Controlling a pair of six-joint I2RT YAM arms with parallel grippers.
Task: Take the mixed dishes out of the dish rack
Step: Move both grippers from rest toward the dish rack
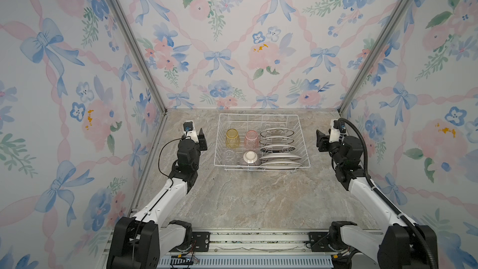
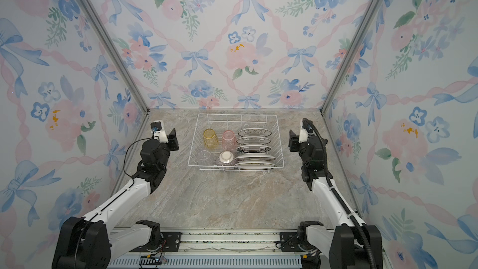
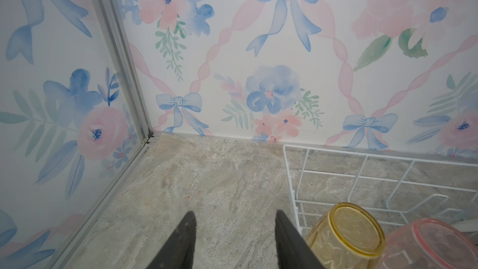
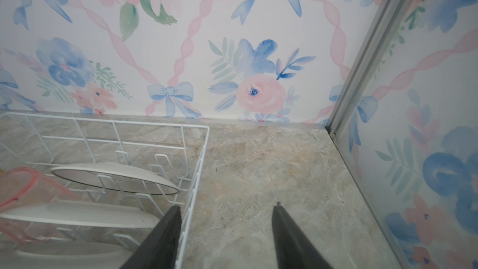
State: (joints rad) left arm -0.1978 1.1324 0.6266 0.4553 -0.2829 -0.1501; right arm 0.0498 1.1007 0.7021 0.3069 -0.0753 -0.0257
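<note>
Left gripper (image 3: 235,213): fingers spread part-way, nothing between them, above the bare tabletop (image 1: 258,197) just left of the dish rack (image 1: 258,121). Right gripper (image 4: 227,205): likewise spread and empty, just right of the rack. Plates (image 1: 277,141), tumblers (image 1: 232,138) and ribbed bowl (image 1: 249,158) all sit inside the rack.

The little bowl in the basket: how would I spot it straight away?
Find the white wire dish rack at the back of the table. In its near row, between the clear tumbler and the plates, sits the bowl, upside down: the only ribbed, purplish piece.
</note>
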